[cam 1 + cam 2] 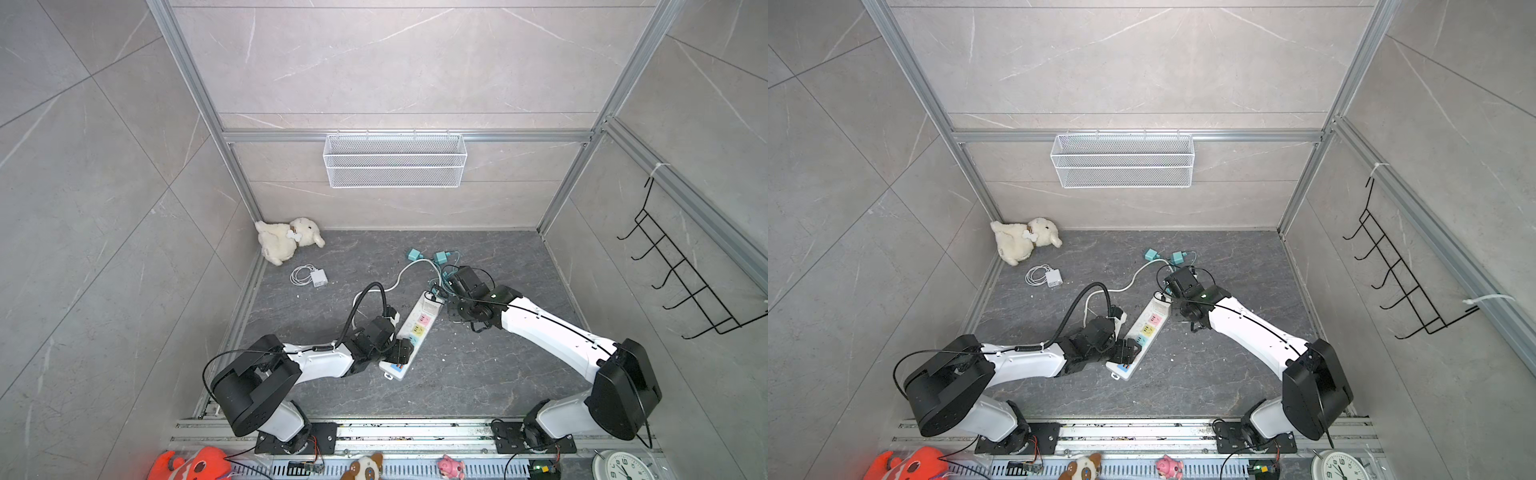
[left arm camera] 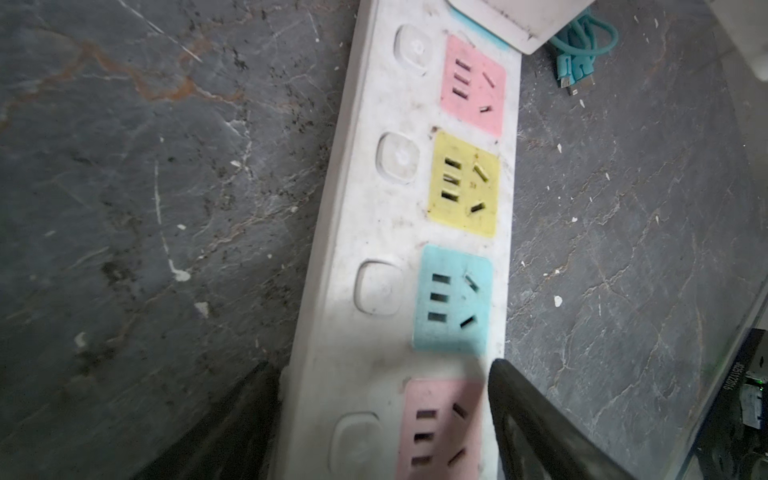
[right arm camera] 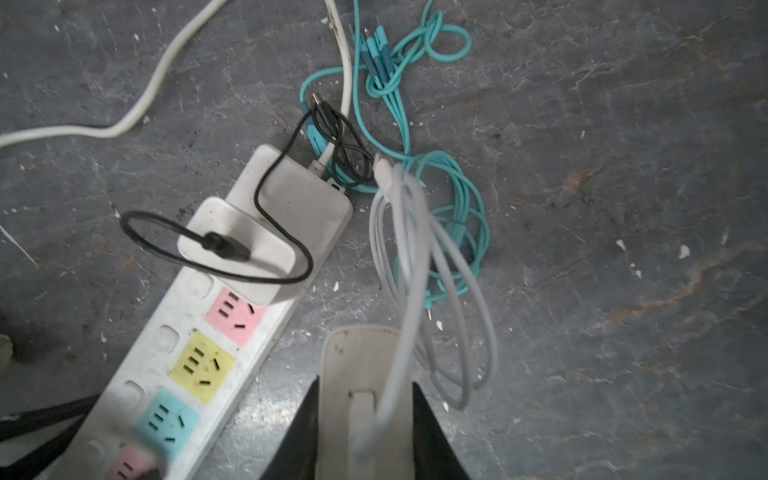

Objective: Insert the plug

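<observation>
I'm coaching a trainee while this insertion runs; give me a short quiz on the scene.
1. True or false: the right gripper holds a white charger trailing a white cable.
2. Which socket colour adjoins the plugged-in charger on the power strip? A yellow, B pink, C blue.
3. Fill in: the left gripper holds the strip at the end ___ from that charger.
Key: 1 true; 2 B; 3 farthest.

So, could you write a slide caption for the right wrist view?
Right gripper holds a white charger beside the power strip; another adapter is plugged in.
</observation>
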